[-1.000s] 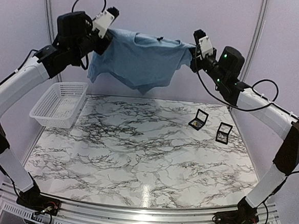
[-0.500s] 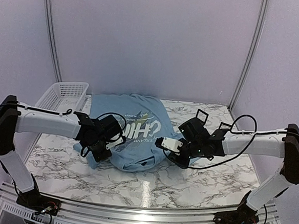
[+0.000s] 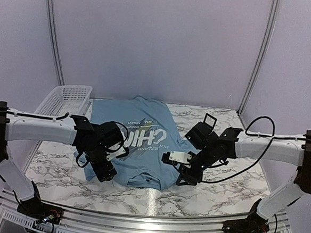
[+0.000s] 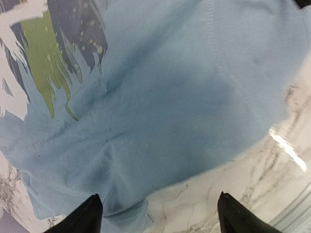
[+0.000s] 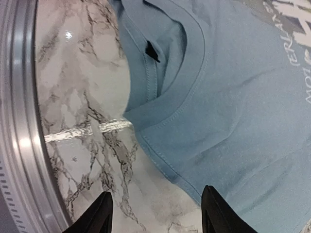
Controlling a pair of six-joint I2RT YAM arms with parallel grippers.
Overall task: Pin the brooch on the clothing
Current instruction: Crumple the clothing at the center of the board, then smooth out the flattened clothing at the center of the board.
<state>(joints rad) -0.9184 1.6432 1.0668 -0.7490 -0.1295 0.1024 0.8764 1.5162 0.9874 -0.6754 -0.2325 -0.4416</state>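
Note:
The clothing (image 3: 140,142), a light blue T-shirt with white lettering, lies spread on the marble table with its collar toward the near edge. My left gripper (image 3: 106,173) hovers open over the shirt's near left corner. In the left wrist view the shirt (image 4: 146,97) fills most of the frame, and the open left gripper (image 4: 160,218) holds nothing. My right gripper (image 3: 183,176) is open at the near right corner. In the right wrist view it (image 5: 158,213) straddles the shirt's edge (image 5: 160,160), close to the collar (image 5: 194,53). The brooch is out of view.
A white mesh basket (image 3: 66,97) stands at the back left. A small open black case (image 3: 209,121) sits at the back right, just behind my right arm. The table's metal front rail (image 5: 22,121) runs close to the right gripper.
A second ago both grippers held the shirt up in the air at the back. They brought it down onto the table, then both opened and let it go.

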